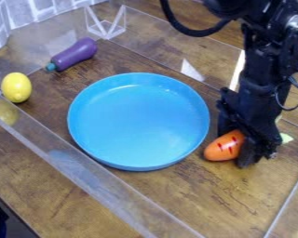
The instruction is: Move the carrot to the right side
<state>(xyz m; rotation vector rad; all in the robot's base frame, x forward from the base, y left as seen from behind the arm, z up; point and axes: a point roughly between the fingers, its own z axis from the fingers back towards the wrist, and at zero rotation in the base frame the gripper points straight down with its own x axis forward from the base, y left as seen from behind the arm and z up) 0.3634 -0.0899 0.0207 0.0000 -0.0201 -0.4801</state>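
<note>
The carrot (223,146) is small and orange with dark notches. It lies low on the wooden table, just right of the blue plate (133,123) and close to its rim. My gripper (238,149) points straight down and is shut on the carrot, with black fingers on either side of it. The arm hides the carrot's back part; a bit of green shows at the arm's right.
A purple eggplant (74,53) lies at the back left and a yellow lemon (16,87) at the far left. A clear plastic wall (108,19) stands behind the eggplant. A transparent strip runs along the table's front left.
</note>
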